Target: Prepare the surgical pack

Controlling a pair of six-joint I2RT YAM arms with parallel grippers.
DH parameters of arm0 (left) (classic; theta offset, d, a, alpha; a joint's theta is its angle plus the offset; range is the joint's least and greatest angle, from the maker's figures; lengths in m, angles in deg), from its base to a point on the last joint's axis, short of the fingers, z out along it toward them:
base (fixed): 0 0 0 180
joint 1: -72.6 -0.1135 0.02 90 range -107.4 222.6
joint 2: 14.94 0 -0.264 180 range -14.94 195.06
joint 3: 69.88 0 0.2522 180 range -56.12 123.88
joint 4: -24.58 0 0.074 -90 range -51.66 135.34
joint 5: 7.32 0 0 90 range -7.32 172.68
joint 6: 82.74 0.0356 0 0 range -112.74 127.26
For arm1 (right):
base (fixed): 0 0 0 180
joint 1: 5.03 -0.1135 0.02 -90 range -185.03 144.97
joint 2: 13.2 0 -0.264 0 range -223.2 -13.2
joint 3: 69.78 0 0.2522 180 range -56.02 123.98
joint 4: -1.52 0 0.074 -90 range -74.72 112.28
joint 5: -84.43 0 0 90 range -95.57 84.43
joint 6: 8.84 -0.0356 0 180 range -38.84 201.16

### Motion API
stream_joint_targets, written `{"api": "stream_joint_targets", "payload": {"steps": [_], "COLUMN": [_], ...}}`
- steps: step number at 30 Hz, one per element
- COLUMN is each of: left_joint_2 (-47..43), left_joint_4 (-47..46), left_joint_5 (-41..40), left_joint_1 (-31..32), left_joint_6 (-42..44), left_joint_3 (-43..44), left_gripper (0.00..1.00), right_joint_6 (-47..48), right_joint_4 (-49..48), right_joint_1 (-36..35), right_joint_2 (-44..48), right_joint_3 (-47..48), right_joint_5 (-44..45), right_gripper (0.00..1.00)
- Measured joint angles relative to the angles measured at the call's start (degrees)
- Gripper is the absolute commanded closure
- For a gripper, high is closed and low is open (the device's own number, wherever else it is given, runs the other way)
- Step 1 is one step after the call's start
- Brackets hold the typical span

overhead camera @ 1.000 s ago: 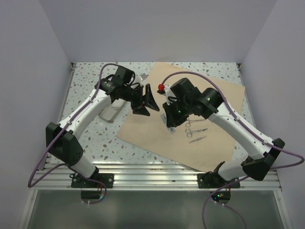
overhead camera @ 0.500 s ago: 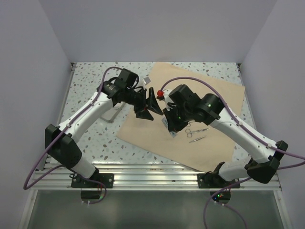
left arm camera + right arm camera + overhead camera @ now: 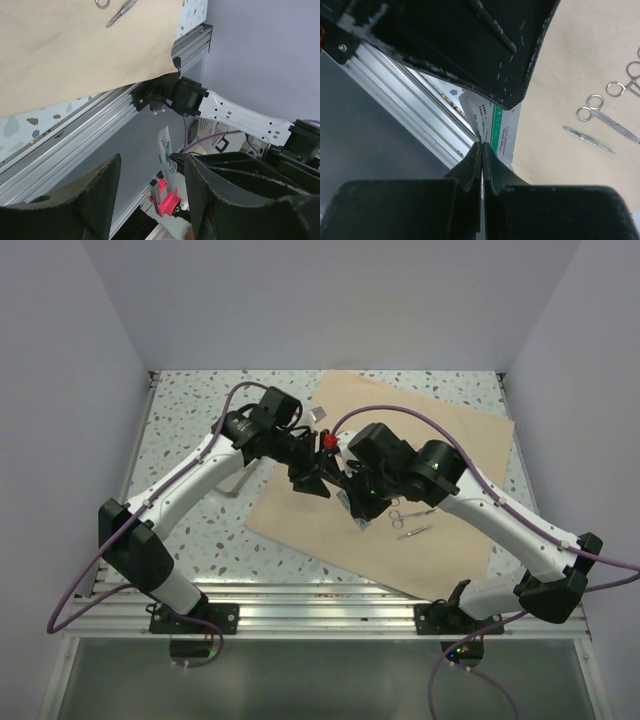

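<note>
Both arms are reached inward over the large tan paper-like wrap sheet (image 3: 320,525); the left gripper (image 3: 152,165) is spread, the right gripper (image 3: 481,145) clamped on a thin white packet (image 3: 501,131).

Overhead + wrist cams sharing wrap (image 3: 470,425)

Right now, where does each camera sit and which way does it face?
Top external: fixed above and behind the robot, looking down on the table; left arm and right arm show, left tool facing right tool over the wrap sheet.
Left wrist: on the left arm, looking between its open fingers toward the near rail and the right arm.
Right wrist: on the right arm, looking past its fingers, shut on the printed packet, toward that rail.
Shared: both wrist views show the packet, the instruments and the rail.
</note>
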State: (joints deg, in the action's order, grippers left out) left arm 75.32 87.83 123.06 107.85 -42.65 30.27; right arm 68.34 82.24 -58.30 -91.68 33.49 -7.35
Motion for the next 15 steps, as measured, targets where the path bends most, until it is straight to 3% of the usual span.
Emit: {"api": "stream_joint_targets", "payload": {"steps": [9, 11, 14, 15], "left_joint_2": [1.6, 1.6, 1.6, 1.6], "left_joint_4": [1.1, 1.1, 0.9, 0.8], "left_joint_5": [0.0, 0.1, 0.7, 0.9], "left_joint_1": [2.2, 2.3, 2.4, 2.4], "left_joint_6": [0.0, -0.1, -0.3, -0.5], "left_joint_3": [0.4, 0.4, 0.4, 0.4], "left_gripper": [0.64, 0.74, 1.00, 1.00], "right_joint_6": [0.0, 0.0, 0.0, -0.1], "right_joint_4": [0.1, 0.1, 0.2, 0.2], "right_joint_1": [-0.4, -0.7, -1.2, -1.4], "right_joint_2": [0.0, 0.0, 0.0, 0.0], "right_joint_3": [0.5, 0.5, 0.6, 0.7], "right_joint_5": [1.2, 1.3, 1.4, 1.4], "right_gripper": [1.00, 1.00, 0.98, 0.93]}}
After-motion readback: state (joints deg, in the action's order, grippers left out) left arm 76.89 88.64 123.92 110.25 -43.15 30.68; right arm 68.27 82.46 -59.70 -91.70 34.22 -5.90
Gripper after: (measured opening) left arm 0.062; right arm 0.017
